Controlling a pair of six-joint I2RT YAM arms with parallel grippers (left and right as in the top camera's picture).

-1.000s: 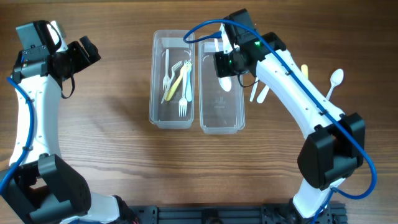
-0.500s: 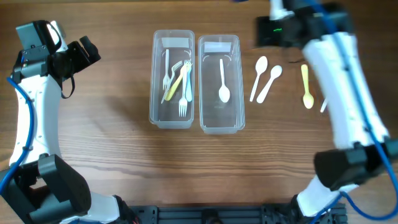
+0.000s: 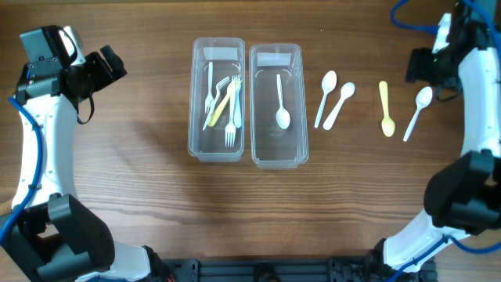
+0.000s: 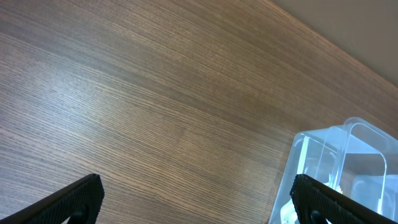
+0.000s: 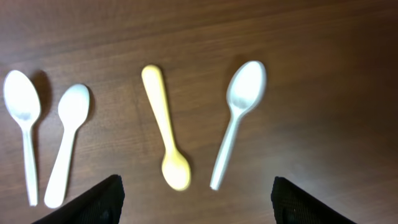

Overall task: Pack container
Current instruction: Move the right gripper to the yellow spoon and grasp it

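Two clear containers stand side by side. The left container (image 3: 193,102) holds several forks (image 3: 227,102), white and yellow. The right container (image 3: 276,147) holds one white spoon (image 3: 281,102). On the table to the right lie two white spoons (image 3: 325,95) (image 3: 338,104), a yellow spoon (image 3: 385,108) and another white spoon (image 3: 416,111). My right gripper (image 3: 423,69) (image 5: 198,205) is open and empty above the yellow spoon (image 5: 166,137) and the white spoon (image 5: 237,121). My left gripper (image 3: 109,66) (image 4: 196,205) is open and empty, to the left of the containers.
In the left wrist view a corner of the left container (image 4: 336,155) shows at the lower right, with bare wooden table beside it. The right wrist view also shows the two other white spoons (image 5: 25,134) (image 5: 67,140) at the left.
My right gripper left a white spoon in the right container and swung right, to above the loose spoons. The left arm has not moved.
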